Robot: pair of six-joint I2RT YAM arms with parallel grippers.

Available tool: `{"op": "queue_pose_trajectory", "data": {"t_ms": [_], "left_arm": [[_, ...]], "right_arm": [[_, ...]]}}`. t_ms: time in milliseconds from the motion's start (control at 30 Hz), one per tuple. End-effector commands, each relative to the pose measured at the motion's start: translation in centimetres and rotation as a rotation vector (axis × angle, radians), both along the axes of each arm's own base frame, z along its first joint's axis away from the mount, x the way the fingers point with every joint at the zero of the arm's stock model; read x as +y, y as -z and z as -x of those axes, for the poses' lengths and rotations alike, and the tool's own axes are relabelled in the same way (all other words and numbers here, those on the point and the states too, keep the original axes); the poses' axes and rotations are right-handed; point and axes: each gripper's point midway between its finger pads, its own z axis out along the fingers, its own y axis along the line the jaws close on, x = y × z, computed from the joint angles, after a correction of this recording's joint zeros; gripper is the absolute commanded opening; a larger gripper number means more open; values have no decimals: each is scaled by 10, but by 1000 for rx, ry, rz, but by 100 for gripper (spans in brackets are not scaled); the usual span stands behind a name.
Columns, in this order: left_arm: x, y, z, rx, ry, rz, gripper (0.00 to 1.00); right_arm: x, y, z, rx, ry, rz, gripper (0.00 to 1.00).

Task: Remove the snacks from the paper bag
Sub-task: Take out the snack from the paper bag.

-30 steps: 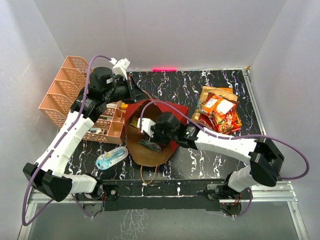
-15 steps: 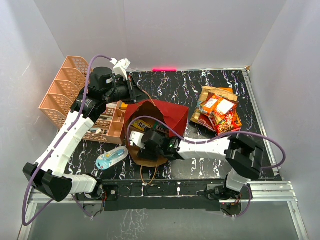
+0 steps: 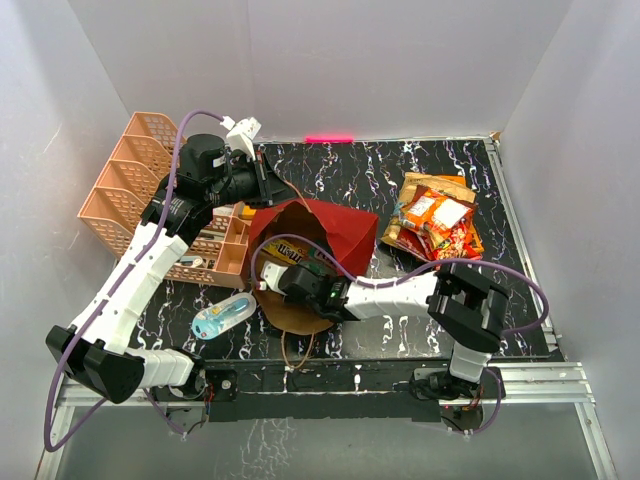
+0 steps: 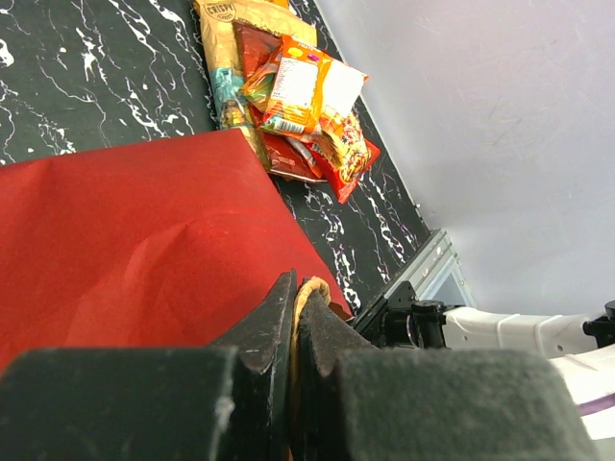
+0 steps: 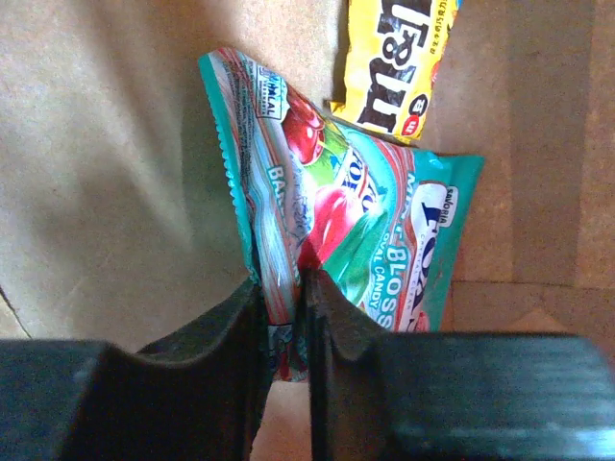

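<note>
From above, the red paper bag (image 3: 335, 225) lies on its side, with the right gripper (image 3: 290, 278) inside its mouth and the left gripper (image 3: 268, 188) at its rim. A snack pile (image 3: 437, 218) sits well apart.

Left wrist: the fingers pinch the twine handle (image 4: 306, 286).

Right wrist: the fingers clamp a teal candy pack (image 5: 365, 230) inside the bag, with a yellow M&M's pack (image 5: 396, 58) just beside it.

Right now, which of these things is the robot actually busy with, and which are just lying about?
Part of the job: paper bag, held at its top by the left gripper; teal candy pack, pinched by the right gripper; yellow M&M's pack beside it in the bag; snack pile already out.
Just lying about: pink basket organizer; blue-white blister pack.
</note>
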Motion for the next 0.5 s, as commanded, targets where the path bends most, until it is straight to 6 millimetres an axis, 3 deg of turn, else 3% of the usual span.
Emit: {"op": "queue_pose_trajectory", "data": {"t_ms": [0, 67, 267, 367, 467], "left_arm": [[7, -12, 1, -37, -25, -2, 0], [9, -16, -2, -35, -53, -6, 0], [13, -37, -14, 52, -166, 35, 0], [12, -35, -21, 106, -206, 38, 0], [14, -12, -35, 180, -258, -23, 0]], "right_arm": [[18, -38, -3, -29, -20, -132, 16], [20, -53, 2, -22, -48, -172, 8], [22, -116, 19, -9, -149, -325, 7], [22, -156, 28, 35, -210, -468, 7], [22, -197, 42, 74, -311, -612, 7]]}}
